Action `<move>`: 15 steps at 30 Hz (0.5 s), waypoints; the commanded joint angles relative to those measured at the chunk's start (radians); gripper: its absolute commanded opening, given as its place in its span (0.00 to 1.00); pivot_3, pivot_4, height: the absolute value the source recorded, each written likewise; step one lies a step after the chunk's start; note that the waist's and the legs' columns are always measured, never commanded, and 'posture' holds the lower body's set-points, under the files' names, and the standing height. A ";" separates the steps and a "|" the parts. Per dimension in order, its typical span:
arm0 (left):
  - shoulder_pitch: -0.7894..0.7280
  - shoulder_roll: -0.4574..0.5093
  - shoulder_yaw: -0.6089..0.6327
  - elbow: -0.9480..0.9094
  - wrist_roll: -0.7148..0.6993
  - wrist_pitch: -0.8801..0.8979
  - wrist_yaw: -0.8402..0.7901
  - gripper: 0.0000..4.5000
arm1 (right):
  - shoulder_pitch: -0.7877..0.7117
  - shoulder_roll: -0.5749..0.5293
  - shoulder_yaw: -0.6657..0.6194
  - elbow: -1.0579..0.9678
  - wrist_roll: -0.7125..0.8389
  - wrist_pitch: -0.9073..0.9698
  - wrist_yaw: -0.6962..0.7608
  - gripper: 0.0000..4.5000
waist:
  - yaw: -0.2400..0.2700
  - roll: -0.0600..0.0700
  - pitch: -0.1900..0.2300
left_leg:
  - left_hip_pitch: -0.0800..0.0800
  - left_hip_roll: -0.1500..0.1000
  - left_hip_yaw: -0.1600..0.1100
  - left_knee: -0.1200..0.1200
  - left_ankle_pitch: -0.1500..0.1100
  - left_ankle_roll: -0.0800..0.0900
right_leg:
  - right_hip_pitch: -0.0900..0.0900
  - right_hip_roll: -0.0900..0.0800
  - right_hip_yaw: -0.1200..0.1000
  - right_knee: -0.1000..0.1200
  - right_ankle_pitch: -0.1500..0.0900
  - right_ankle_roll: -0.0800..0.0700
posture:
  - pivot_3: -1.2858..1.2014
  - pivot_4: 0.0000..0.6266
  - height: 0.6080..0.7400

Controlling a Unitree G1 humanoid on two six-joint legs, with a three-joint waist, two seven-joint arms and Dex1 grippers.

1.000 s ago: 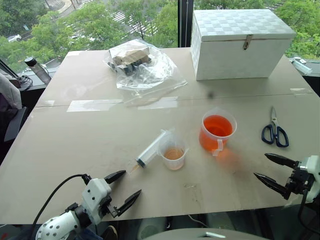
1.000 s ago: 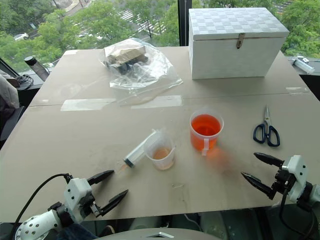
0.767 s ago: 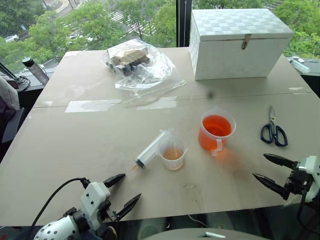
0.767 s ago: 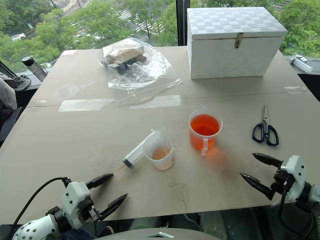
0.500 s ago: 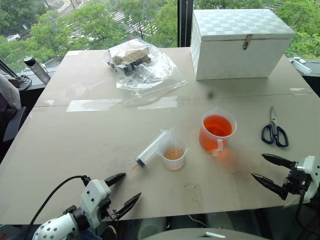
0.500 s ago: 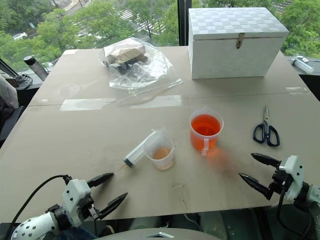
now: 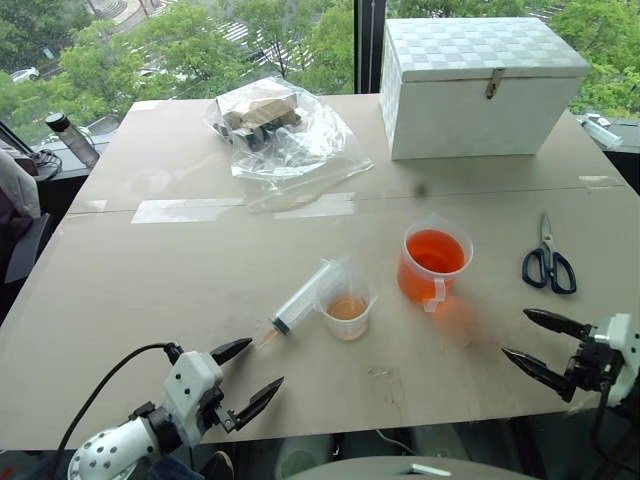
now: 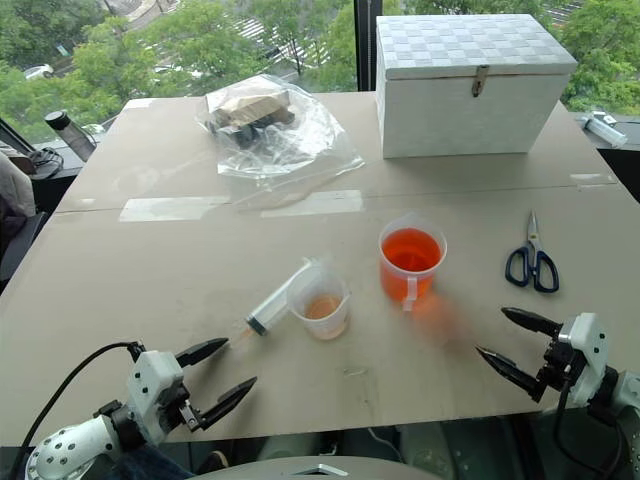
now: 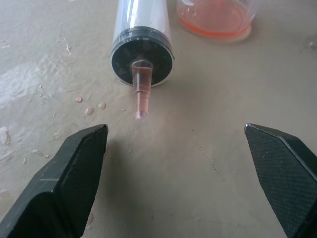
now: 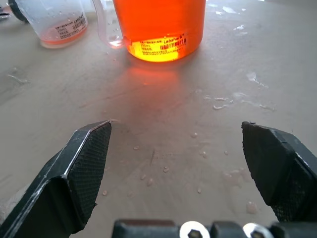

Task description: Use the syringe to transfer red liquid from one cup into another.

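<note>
A high-floor test room or office workspace is suggested. A broad beige table [image 7: 200, 270] is set against full-height windows [image 7: 200, 40], through which treetops and streets far below are seen at 12 o'clock. A white storage chest [image 7: 480, 85], a bagged kit [image 7: 280, 130] and scissors [image 7: 548, 262] are laid out as for an experiment.

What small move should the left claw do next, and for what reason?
Probably ease the left claw forward toward the syringe. The claw is open and empty, and the syringe lies on the table just ahead, its tip pointing at the claw, beside the small cup.
</note>
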 commanded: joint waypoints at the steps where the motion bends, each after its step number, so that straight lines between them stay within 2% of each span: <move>1: 0.002 0.050 0.017 -0.072 0.006 0.065 -0.001 1.00 | 0.040 -0.031 -0.052 -0.074 0.050 0.016 0.033 0.99 | 0.002 0.000 0.000 | 0.000 0.000 0.000 0.000 0.000 0.000 | 0.000 0.000 0.000 0.000 0.000 0.000 | 0.52 0.24 1.00; 6: -0.064 0.165 0.054 -0.211 -0.055 0.313 0.028 1.00 | 0.095 -0.087 -0.099 -0.202 0.138 0.085 0.066 0.99 | 0.011 0.000 0.000 | 0.000 0.000 0.000 0.000 0.000 0.000 | 0.000 0.000 0.000 0.000 0.000 0.000 | 0.52 0.24 1.00; 11: -0.157 0.246 0.094 -0.251 -0.087 0.514 0.062 1.00 | 0.114 -0.133 -0.145 -0.316 0.202 0.143 0.067 0.99 | 0.012 -0.001 0.001 | 0.000 0.000 0.000 0.000 0.000 0.000 | 0.000 0.000 0.000 0.001 0.000 0.000 | 0.52 0.24 1.00; 15: -0.276 0.307 0.076 -0.262 -0.120 0.653 0.068 1.00 | 0.100 -0.153 -0.179 -0.399 0.283 0.188 0.066 0.99 | 0.016 -0.002 0.001 | -0.001 0.000 0.000 0.000 0.000 0.000 | 0.000 0.000 -0.001 0.001 0.002 0.003 | 0.52 0.24 1.00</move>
